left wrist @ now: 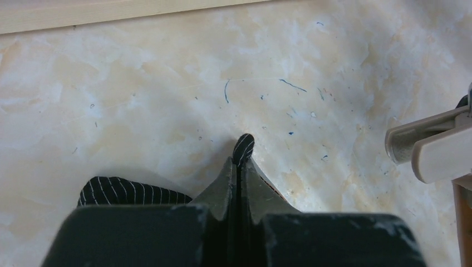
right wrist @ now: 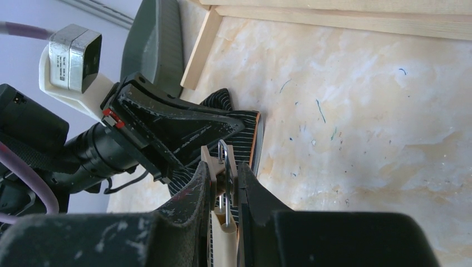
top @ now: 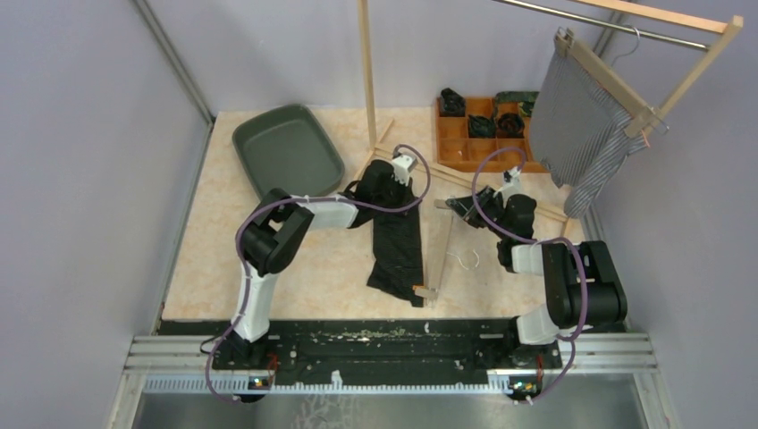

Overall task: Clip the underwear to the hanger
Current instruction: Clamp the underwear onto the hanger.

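- Underwear point(top: 398, 250): black with thin pinstripes, lying flat on the table point(top: 223, 259) in a long strip between the two arms. Its near end is toward the arm bases and its far end is up at the left gripper point(top: 400, 174).
- Hanger point(top: 438, 255): wooden, just right of the underwear and roughly parallel to it, its far end held up off the table by the right gripper. Its near end touches or overlaps the garment's near corner; can't tell which. The wire hook point(top: 465, 259) points right.
- Left gripper point(left wrist: 240, 161): fingers pressed together, pinching a small fold of the underwear point(left wrist: 131, 192) at the tips. More of the striped cloth is bunched just left of the fingers on the tabletop.
- Right gripper point(top: 465, 207): at the hanger's far end, level with the left gripper and close to it.
- Right wrist view: right gripper point(right wrist: 222, 167) fingers are closed on the hanger's wooden clip point(right wrist: 224, 233), wire spring visible between the tips. The left gripper and the striped edge of the underwear point(right wrist: 249, 142) sit right in front of it.
- Further back on the left: dark green tray point(top: 290, 147).
- Back on the right: wooden compartment box point(top: 447, 143) with dark bundled items in some cells.
- Far right, overhead: wooden rack point(top: 366, 71) with a grey striped garment point(top: 576, 134) clipped to another hanger point(top: 608, 80).
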You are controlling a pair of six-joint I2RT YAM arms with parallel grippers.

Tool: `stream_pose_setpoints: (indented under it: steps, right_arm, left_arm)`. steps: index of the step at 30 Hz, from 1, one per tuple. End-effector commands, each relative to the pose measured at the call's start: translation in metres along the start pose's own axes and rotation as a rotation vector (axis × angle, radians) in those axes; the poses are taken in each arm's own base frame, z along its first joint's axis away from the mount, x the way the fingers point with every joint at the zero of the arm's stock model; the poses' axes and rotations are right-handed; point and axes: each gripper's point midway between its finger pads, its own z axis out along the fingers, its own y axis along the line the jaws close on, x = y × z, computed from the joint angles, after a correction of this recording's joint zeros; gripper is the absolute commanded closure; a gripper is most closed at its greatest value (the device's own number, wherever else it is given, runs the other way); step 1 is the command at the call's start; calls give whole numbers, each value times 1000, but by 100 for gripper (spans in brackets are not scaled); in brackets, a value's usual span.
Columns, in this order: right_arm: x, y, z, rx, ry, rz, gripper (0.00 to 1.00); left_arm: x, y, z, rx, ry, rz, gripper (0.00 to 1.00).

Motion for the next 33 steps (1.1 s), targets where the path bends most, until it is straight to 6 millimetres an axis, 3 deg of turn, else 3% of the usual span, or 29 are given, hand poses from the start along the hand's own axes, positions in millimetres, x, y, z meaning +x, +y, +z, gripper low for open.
stream_pose_setpoints:
  steps: [1,5,13,24,33]
  right_arm:
    - [-8,12,1,-48,-22,-76,100]
    - [-7,13,2,-59,-17,-78,100]
    - [-7,16,2,-73,-6,-94,100]
    - [-3,30,3,-166,13,-116,100]
    - [0,40,2,-232,15,-118,100]
  left_arm:
    - [-32,-3,-12,21,-106,-61,100]
    - [-59,-14,-33,95,-196,-128,100]
    - [-86,-32,-52,246,-270,-237,100]
    - [-95,-47,-53,359,-297,-287,100]
    - [-97,-46,-52,370,-300,-287,100]
